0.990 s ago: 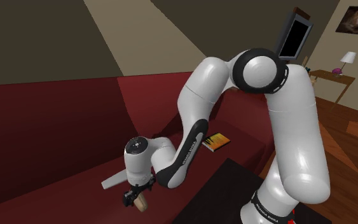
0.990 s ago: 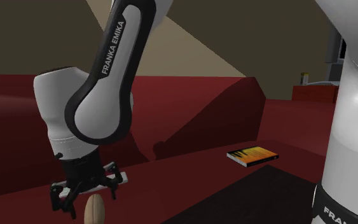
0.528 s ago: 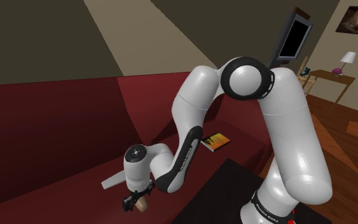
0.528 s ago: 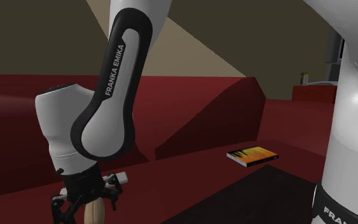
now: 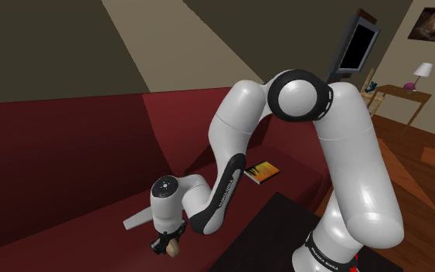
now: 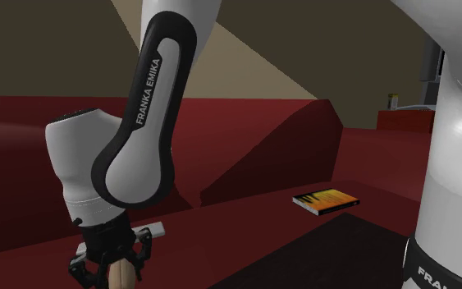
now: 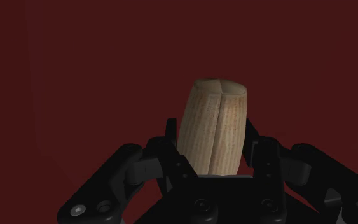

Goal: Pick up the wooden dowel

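A short, pale wooden dowel lies on its side on the dark red sofa seat. My black gripper points straight down over it, and both fingers press against its sides, so it is shut on the dowel. In the shoulder view the gripper sits low at the seat's front, with the dowel showing as a light stub beneath it. The second exterior view has the gripper at the bottom edge, and the dowel pokes out between the fingers.
A book with an orange and black cover lies on the seat further along the sofa. The sofa back rises behind the gripper. The robot's dark stand sits near the sofa. A side table with a lamp stands far off.
The arm came down over the dowel, and then the fingers, which stood wide apart, closed onto its sides. The dowel has stayed lying in place.
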`<state>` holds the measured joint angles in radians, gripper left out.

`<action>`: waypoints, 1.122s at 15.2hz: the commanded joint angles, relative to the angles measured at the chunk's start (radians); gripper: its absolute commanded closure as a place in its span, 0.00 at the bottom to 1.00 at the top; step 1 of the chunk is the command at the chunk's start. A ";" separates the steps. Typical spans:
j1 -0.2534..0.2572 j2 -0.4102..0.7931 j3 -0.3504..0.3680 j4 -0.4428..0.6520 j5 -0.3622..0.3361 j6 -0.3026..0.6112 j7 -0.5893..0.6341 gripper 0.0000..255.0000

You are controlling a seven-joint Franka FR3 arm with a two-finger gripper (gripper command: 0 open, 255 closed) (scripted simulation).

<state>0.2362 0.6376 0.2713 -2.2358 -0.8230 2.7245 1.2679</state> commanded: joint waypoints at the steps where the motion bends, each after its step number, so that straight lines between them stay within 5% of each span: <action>1: 0.000 0.000 0.000 0.000 0.000 0.000 0.000 1.00; 17: -0.110 -0.207 0.144 -0.087 0.173 -0.111 -0.145 1.00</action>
<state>0.1340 0.4463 0.4043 -2.3166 -0.6642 2.6212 1.1343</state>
